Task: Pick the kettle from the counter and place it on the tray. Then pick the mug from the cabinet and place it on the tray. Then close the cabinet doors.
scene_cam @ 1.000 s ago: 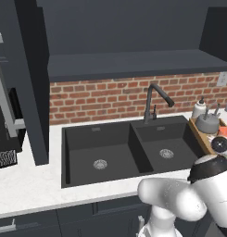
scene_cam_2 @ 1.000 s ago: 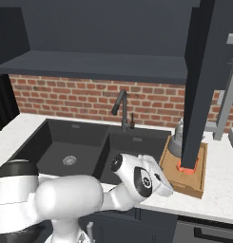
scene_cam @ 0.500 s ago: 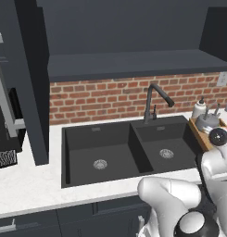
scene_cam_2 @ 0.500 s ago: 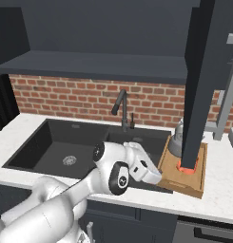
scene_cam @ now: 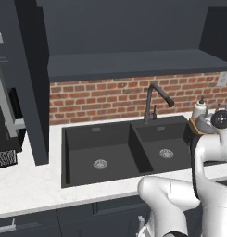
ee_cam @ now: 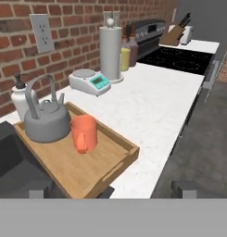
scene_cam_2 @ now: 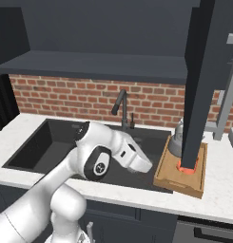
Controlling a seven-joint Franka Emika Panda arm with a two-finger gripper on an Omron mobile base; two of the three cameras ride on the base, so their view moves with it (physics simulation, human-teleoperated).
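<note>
The grey kettle [ee_cam: 46,121] and the orange mug [ee_cam: 83,133] both stand upright on the wooden tray [ee_cam: 82,172], which lies on the white tabletop [ee_cam: 152,109] just beside the right edge of the dark double sink [scene_cam: 119,152]. In the hand view the kettle sits toward the tray's back end, nearer the brick wall [ee_cam: 68,32], and the mug stands just in front of it, close enough that the two look to be touching or nearly so. A whitish soap bottle [ee_cam: 20,98] stands on the tabletop behind the kettle, against the wall. Further along the tabletop are a small white kitchen scale [ee_cam: 90,81], a tall paper towel roll [ee_cam: 110,51] and a couple of bottles, with a black stove top [ee_cam: 179,58] at the far end. The claw [ee_cam: 110,189] hangs apart from the tray, its two dark tips spread wide with nothing between them. In the right base view the white arm [scene_cam_2: 96,159] reaches over the front edge of the sink toward the tray [scene_cam_2: 184,180], and a dark cabinet door [scene_cam_2: 201,80] stands open, edge-on to that camera, hiding most of the kettle [scene_cam_2: 176,142] and the mug [scene_cam_2: 188,164] behind it. A black faucet [scene_cam: 156,99] rises at the back edge of the sink. In the left base view the kettle [scene_cam: 206,121] shows at the right edge of the tabletop, partly behind the arm.
</note>
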